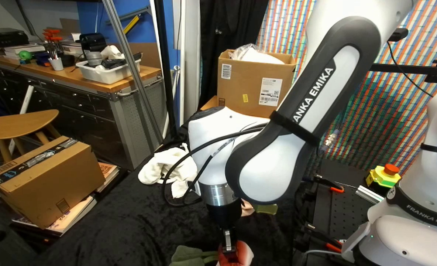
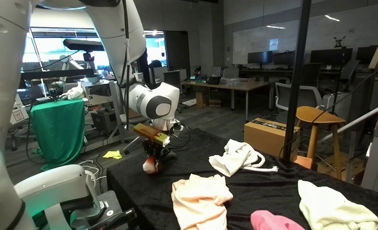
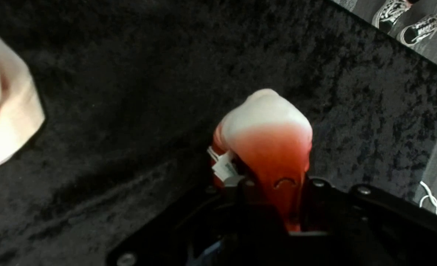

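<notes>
A soft red-and-white plush toy (image 3: pixel 274 136) with a small stitched curve and a white tag sits between the black fingers of my gripper (image 3: pixel 277 188) in the wrist view. The fingers press on its red narrow part and hide some of it. In both exterior views my gripper (image 1: pixel 228 244) (image 2: pixel 157 152) points down, with the plush toy (image 1: pixel 245 254) (image 2: pixel 149 166) at its tips, low over the black cloth. I cannot tell whether the toy touches the cloth. A dark green soft piece (image 1: pixel 188 255) lies beside it and seems joined to it.
The black cloth (image 2: pixel 176 172) covers the table. A white soft item (image 1: pixel 168 168) (image 2: pixel 235 156), a peach cloth (image 2: pixel 201 201) (image 3: pixel 8 107), a pink item (image 2: pixel 272 220) and a pale yellow cloth (image 2: pixel 334 207) lie on it. A cardboard box (image 1: pixel 255 81) and a metal post (image 2: pixel 299 80) stand near.
</notes>
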### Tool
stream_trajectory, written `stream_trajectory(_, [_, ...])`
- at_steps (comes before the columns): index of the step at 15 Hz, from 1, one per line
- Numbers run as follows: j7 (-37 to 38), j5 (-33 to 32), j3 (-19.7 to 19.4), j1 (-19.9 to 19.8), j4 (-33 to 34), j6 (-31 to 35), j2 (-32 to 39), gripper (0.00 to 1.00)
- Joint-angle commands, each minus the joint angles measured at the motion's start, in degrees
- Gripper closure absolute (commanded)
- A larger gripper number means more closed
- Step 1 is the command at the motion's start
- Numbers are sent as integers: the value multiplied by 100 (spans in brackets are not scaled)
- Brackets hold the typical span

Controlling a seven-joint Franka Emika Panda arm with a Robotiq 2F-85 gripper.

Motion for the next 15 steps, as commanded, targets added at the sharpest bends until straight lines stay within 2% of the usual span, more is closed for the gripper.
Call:
stream_trajectory(1, [-176, 130, 39, -221, -13, 24, -573, 90])
stream_trajectory(7, [512, -115, -414, -238, -7, 1125, -1057, 89])
stream_trajectory(10, [1278, -611, -801, -127, -8, 1796, -993, 89])
stream_trajectory(13, [2550, -1683, -1451, 168, 20, 2342, -801, 89])
stream_trajectory(15, [3422, -2393, -2236, 676, 145, 2524, -596, 89])
